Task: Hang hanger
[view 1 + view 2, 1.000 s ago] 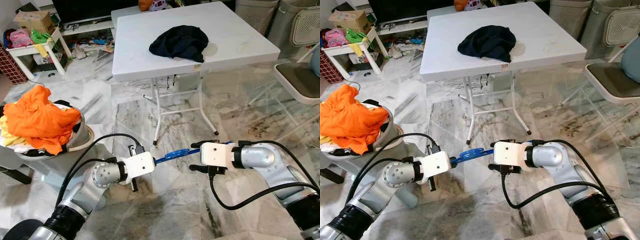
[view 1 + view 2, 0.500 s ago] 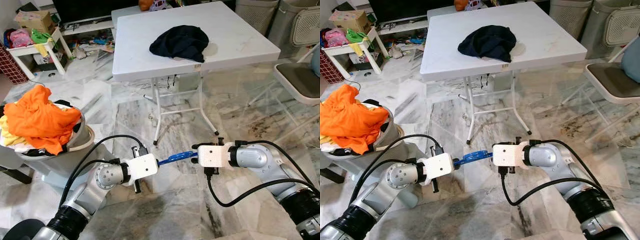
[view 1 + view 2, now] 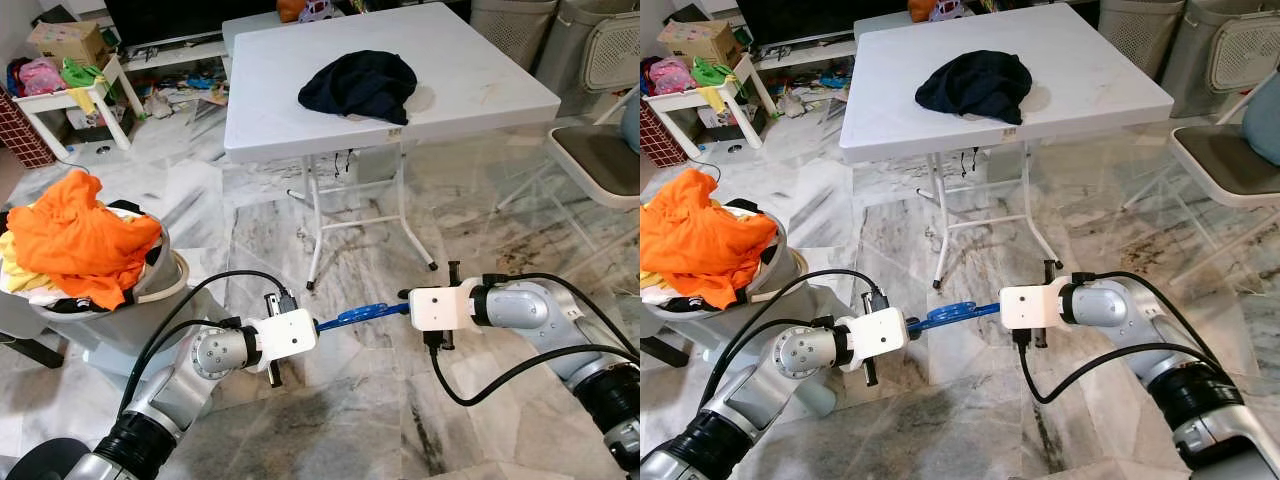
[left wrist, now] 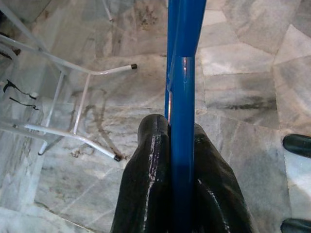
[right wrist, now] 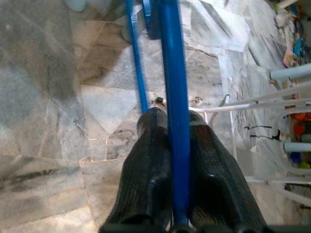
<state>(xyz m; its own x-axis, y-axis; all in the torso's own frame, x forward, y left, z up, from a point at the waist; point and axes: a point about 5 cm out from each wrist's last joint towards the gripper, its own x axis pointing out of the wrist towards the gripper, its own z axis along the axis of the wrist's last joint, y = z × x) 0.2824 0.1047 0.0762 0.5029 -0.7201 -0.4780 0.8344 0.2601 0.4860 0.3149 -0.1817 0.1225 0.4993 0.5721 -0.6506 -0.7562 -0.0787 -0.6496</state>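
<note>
A blue hanger (image 3: 360, 314) is held level, high over the marble floor, between my two grippers. My left gripper (image 3: 316, 327) is shut on one end; in the left wrist view its black fingers (image 4: 150, 165) clamp the blue bar (image 4: 182, 97). My right gripper (image 3: 404, 306) is shut on the other end; in the right wrist view its fingers (image 5: 146, 165) squeeze the hanger bar (image 5: 171, 73), with a thinner blue rod running beside it. The hanger's hook cannot be made out.
A white folding table (image 3: 480, 95) stands ahead with a dark garment (image 3: 360, 85) on it; its legs (image 3: 316, 230) reach down to the floor. A basket (image 3: 150, 290) heaped with orange clothes (image 3: 80, 240) stands at the left. A chair (image 3: 600, 160) is at the right.
My right gripper has drawn back to the right, so more of the blue hanger shows between the two grippers. The left gripper has edged slightly right and still holds its end.
</note>
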